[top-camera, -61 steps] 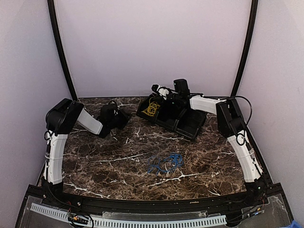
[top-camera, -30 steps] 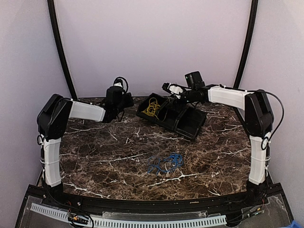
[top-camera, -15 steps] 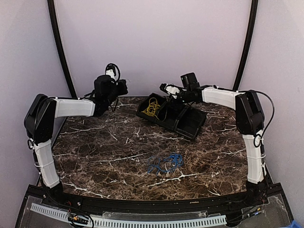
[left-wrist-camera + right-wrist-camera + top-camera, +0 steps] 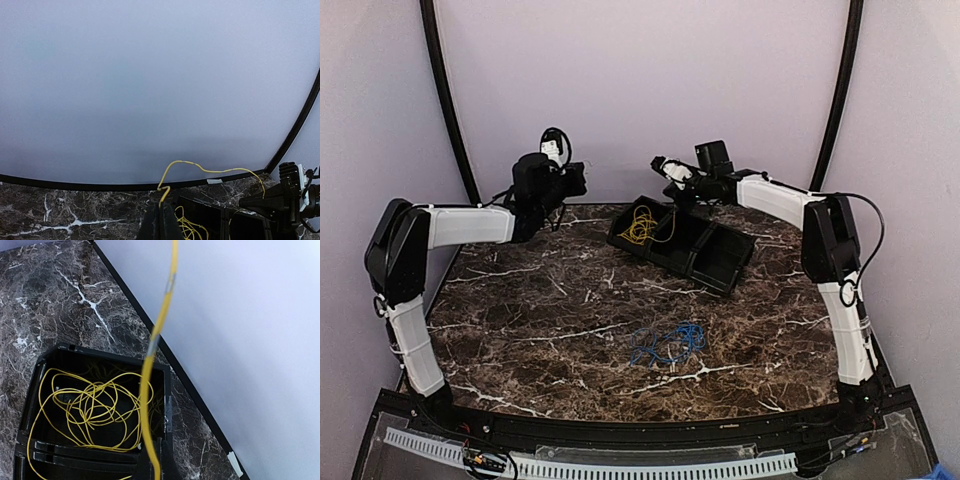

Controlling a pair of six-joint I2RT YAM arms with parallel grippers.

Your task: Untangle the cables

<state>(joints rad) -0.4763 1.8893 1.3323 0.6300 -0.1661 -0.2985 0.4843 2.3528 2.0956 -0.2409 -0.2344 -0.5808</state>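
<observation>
The yellow cable (image 4: 640, 226) lies mostly coiled in the left compartment of a black tray (image 4: 720, 262) at the back of the table. One strand of it (image 4: 215, 171) hangs in the air between my two grippers. My left gripper (image 4: 161, 212) is raised at the back left (image 4: 578, 180) and is shut on one end of that strand. My right gripper (image 4: 159, 455) hovers above the tray's back edge (image 4: 660, 164), shut on the same yellow cable (image 4: 150, 355), which runs up past the camera. The blue cable (image 4: 666, 342) lies in loose loops on the table's near middle, away from both grippers.
The tray's right compartment (image 4: 725, 255) holds nothing that I can see. The back wall (image 4: 640, 90) stands close behind both grippers, with black frame posts (image 4: 445, 100) at each back corner. The marble tabletop (image 4: 540, 300) spreads in front.
Both arms have lifted up, the left one much more than the right. The right gripper, open over the tray a second ago, has shut on the yellow cable. The blue cable has not moved.
</observation>
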